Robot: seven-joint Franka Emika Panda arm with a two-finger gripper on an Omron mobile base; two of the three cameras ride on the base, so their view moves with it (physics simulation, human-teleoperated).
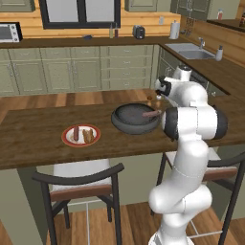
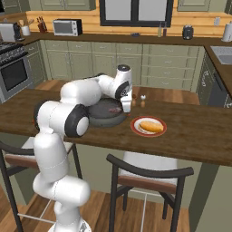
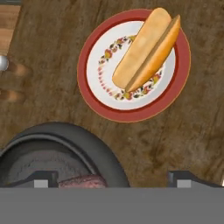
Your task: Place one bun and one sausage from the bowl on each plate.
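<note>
- Standing on the wooden counter, from left to right in the left base view: a red-rimmed plate bearing a sausage and a bun; then the bowl with one sausage inside; then the white arm, folded forward over the bowl's right side
- Showing from the right base view: the arm bends at the elbow, wrist turned down, the hand above the bowl's right rim; just right of the bowl sits a second plate carrying a lone bun
- Looking straight down, the hand view adds the plate's flower pattern; the hand's fingers stand wide apart, holding nothing
</note>
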